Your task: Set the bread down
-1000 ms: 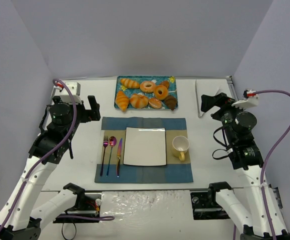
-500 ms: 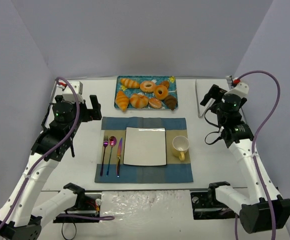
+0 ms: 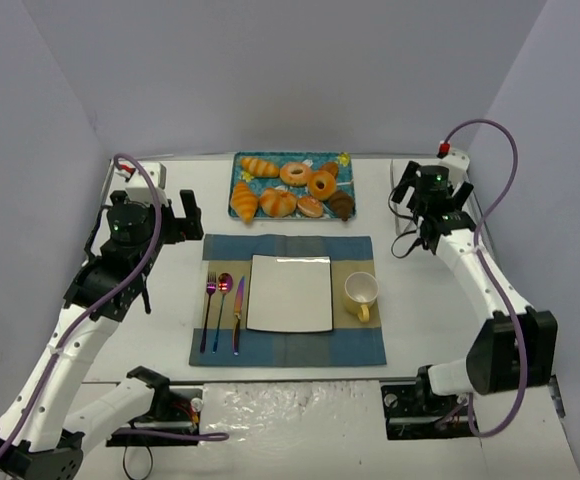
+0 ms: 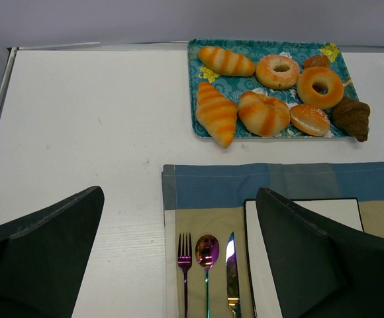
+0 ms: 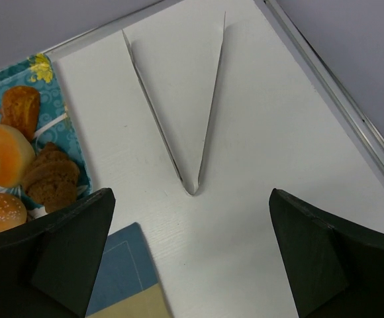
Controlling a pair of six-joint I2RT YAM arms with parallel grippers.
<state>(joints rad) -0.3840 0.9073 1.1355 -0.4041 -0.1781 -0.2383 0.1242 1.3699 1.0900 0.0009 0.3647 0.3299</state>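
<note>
The bread, a small dark brown croissant (image 3: 341,205), lies at the right end of the teal tray (image 3: 237,170) at the back of the table. It also shows in the left wrist view (image 4: 351,117) and at the left edge of the right wrist view (image 5: 49,177). My left gripper (image 3: 192,220) is open and empty, hovering left of the placemat's far corner (image 4: 179,193). My right gripper (image 3: 408,215) is open and empty, to the right of the tray, above metal tongs (image 5: 179,112) that lie on the table just ahead of its fingertips (image 5: 192,195).
The tray (image 4: 193,79) also holds golden croissants (image 3: 244,202), ring donuts (image 3: 295,173) and buns. A blue and tan placemat (image 3: 220,250) carries a white square plate (image 3: 290,292), a yellow cup (image 3: 361,293) and a fork, spoon and knife (image 3: 223,310).
</note>
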